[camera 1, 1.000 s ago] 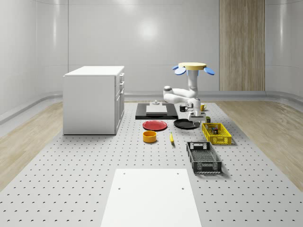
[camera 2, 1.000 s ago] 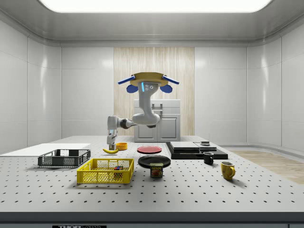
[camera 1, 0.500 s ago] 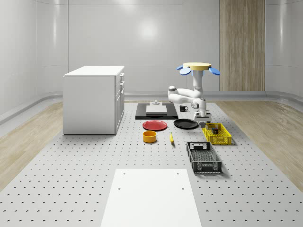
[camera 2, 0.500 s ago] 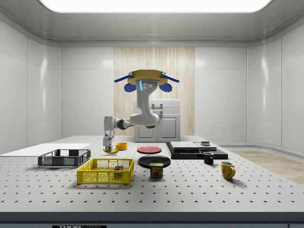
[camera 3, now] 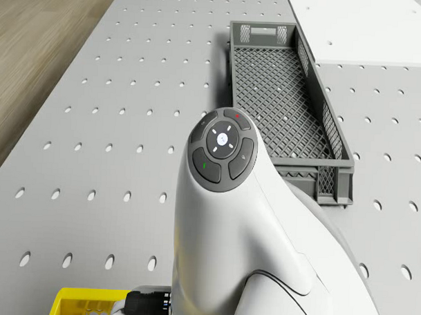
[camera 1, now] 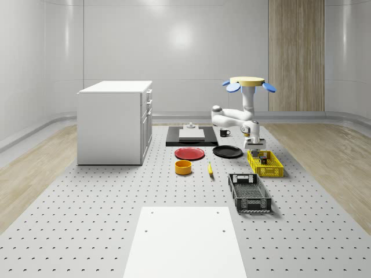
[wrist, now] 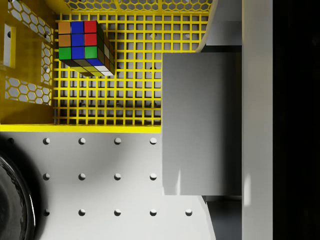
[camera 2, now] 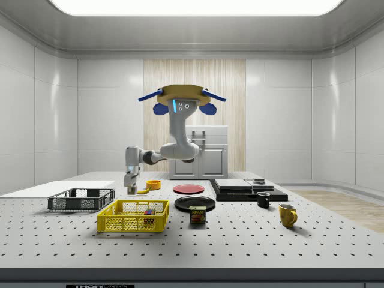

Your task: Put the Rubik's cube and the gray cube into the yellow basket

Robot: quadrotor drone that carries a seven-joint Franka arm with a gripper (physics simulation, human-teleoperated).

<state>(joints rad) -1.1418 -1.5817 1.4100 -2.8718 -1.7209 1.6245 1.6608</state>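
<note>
The drone [camera 1: 249, 84] hovers above the table, beside the far end of the yellow basket [camera 1: 272, 171]. Its arm reaches down to the gripper [camera 1: 253, 143], which hangs a little above the basket's long wall nearer the plates. The gripper is shut on the gray cube [wrist: 200, 125], with one finger [wrist: 257, 120] flat against the cube's side. In the wrist view the gray cube straddles the basket's rim [wrist: 80, 128], part over the mesh floor and part over the table. The Rubik's cube [wrist: 84, 47] lies inside the basket. In the side view the gripper [camera 2: 129, 187] hangs over the left part of the basket [camera 2: 133, 223].
A black crate [camera 1: 249, 193] stands nearer the front, beyond the basket. A black plate [camera 1: 227, 152], red plate [camera 1: 189, 153], orange bowl [camera 1: 183, 167] and banana [camera 1: 210, 168] lie to the whole-scene view's left. A tin [camera 2: 197, 215] and two mugs [camera 2: 287, 215] stand to the side view's right.
The drone and arm have moved to the whole-scene view's right, carrying the gray cube from over the table between the banana and the basket to the basket's long left side. The gripper stays shut.
</note>
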